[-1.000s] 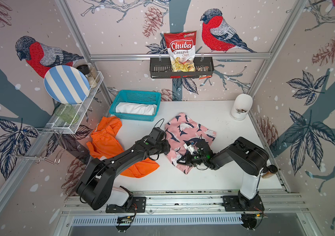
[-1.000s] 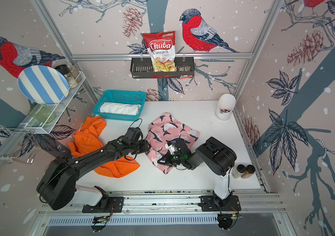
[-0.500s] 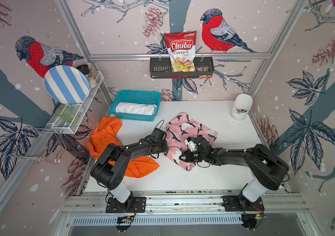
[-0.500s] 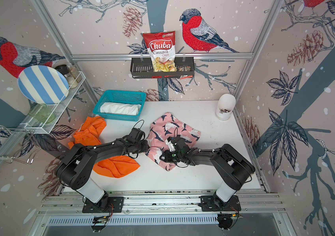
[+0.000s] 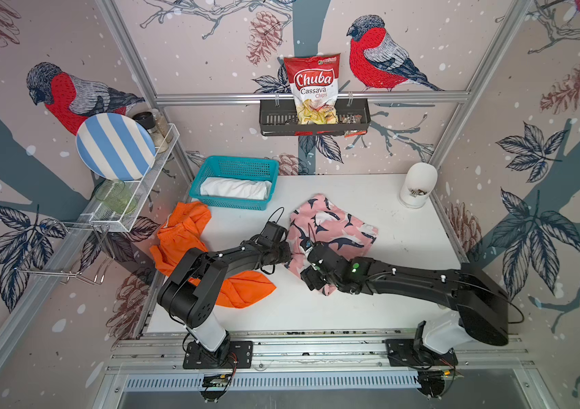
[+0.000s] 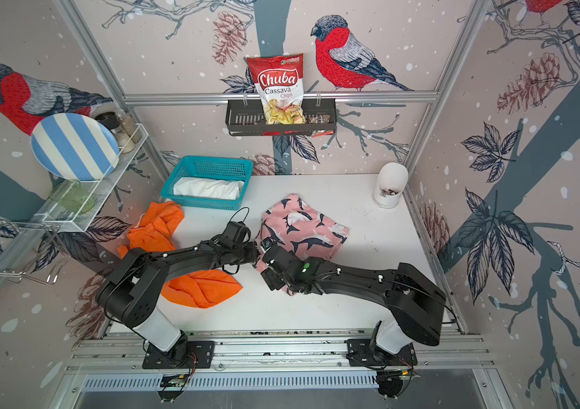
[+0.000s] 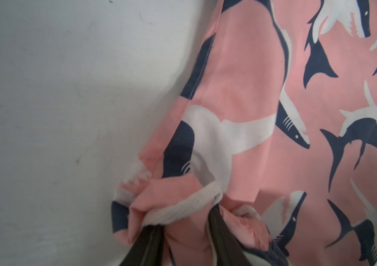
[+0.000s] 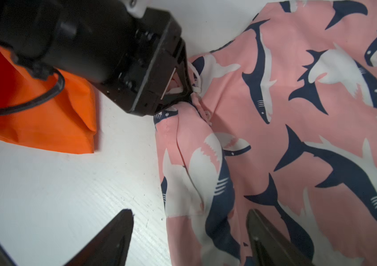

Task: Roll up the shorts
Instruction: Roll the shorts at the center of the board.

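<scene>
In a top view the pink shorts (image 5: 334,226) lie rumpled in the middle of the table (image 5: 316,311), where both arms meet. Pulled from one corner, they may drag and bunch rather than roll. Left wrist view: the left claw (image 7: 186,226) is nipped onto the gathered waistband (image 7: 182,207) — a thin bite. Right wrist view: the right claw (image 8: 189,214) gapes wide, gripping nothing, straddling the fabric's edge.

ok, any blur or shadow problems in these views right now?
Left wrist view: soft overall, left gripper blurred at the picture's edge on the pink shorts, shadow over the table. Right wrist view: shark print crisp, right gripper out of focus. Both top views: sharp, evenly lit.
</scene>
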Controlling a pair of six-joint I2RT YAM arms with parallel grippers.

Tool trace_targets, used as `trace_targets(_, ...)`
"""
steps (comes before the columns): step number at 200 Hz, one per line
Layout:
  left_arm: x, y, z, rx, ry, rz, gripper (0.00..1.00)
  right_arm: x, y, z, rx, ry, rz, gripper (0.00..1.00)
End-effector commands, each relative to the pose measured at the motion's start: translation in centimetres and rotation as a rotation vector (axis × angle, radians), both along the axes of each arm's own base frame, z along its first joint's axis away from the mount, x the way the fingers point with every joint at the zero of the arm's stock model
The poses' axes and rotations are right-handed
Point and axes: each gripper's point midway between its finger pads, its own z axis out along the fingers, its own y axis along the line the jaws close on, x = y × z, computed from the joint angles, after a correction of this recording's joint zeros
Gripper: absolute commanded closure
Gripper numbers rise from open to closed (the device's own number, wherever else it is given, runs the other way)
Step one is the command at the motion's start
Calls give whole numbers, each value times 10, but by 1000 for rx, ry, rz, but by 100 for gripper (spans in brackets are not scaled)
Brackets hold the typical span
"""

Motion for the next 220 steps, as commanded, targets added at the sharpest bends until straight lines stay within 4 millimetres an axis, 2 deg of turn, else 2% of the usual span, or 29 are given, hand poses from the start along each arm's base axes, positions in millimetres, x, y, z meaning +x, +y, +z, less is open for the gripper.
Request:
trace_targets(1, -25, 19, -20, 84, 114, 4, 64, 4, -13, -18, -253, -132, 9, 17)
trace_targets(26, -25, 18, -20, 70, 120, 2, 64, -6, -9, -46, -336, -142, 35, 16)
trace_targets(58, -23, 18, -18, 70, 121, -1, 64, -9, -20, -78, -405, -88, 30, 15)
trace_targets(77, -21, 19, -16, 70, 118, 3, 63, -13, -29, -92, -423, -38, 30, 22)
trace_targets(86, -20, 20, -15, 72, 115, 4, 62, -16, -32, -98, -420, -7, 36, 30)
trace_targets(117, -14, 23, -6, 61, 89, 21, 56, -22, -28, -95, -339, 75, 46, 72)
trace_targets(136, -9, 22, 9, 32, 47, 29, 55, -31, -13, -87, -221, 171, 72, 89)
trace_targets(151, -4, 23, 30, 9, -6, 43, 47, -40, 3, -78, -61, 287, 87, 92)
trace_targets(171, -3, 29, 59, -20, -64, 76, 41, -43, 16, -68, 147, 453, 61, 93)
trace_targets(190, -11, 30, 78, -66, -92, 88, 33, -34, 19, -64, 291, 566, -15, 96)
trace_targets(220, -31, 23, 76, -176, -62, 91, 27, -19, 18, -68, 403, 648, -135, 99)
